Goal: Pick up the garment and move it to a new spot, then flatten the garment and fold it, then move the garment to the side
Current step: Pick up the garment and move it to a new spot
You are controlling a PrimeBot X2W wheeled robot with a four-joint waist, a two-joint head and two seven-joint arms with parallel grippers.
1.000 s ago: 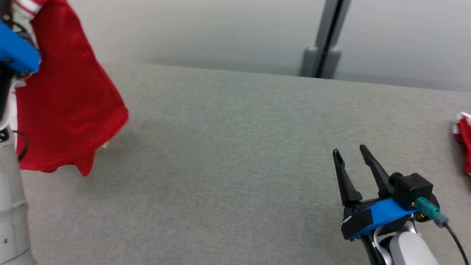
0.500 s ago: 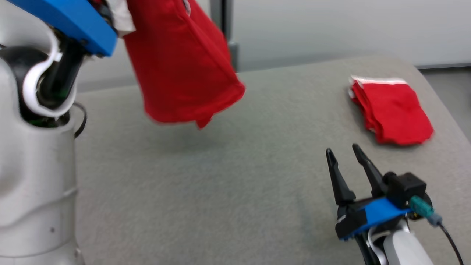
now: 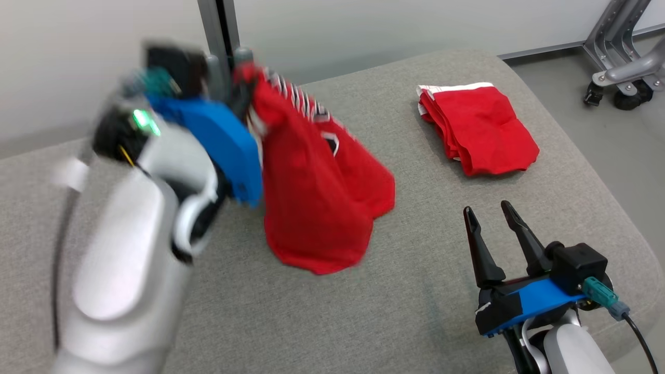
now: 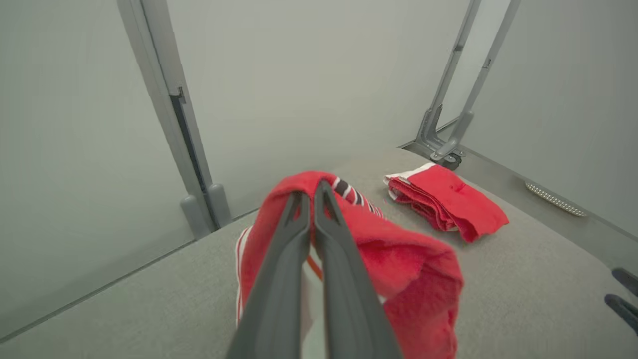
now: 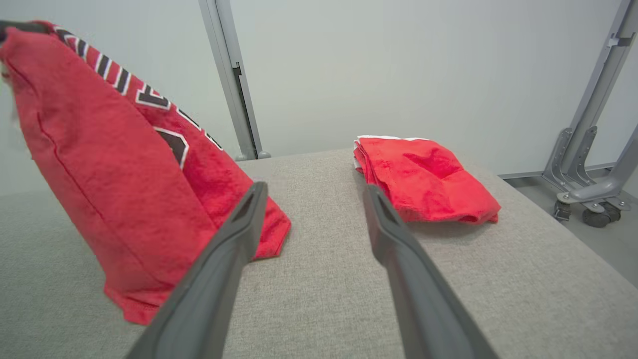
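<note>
- While the left end effector was raised over the far part of the table, its two dark fingers were pinched together on a bunched edge of the garment, near a striped trim of black and white.
- From that grip the garment, a red piece with black and white lettering, hung in a loose cone over the middle of the table, left of centre.
- Its lower hem reached down to the table top; whether it rested there or only brushed it I could not tell.
- In the head view the left arm and the cloth were smeared by blur, so finer folds were not readable.
- At the near right corner of the table the right end effector hovered with its fingers spread apart and nothing between them, pointing toward the far edge.
- It was well apart from the hanging garment.
- Near the far right corner lay a folded red stack with a white edge showing at its far side.
- Behind the far edge stood a grey metal post against the pale wall.
- Beyond the right edge, on the floor, was a grey wheeled frame.
</note>
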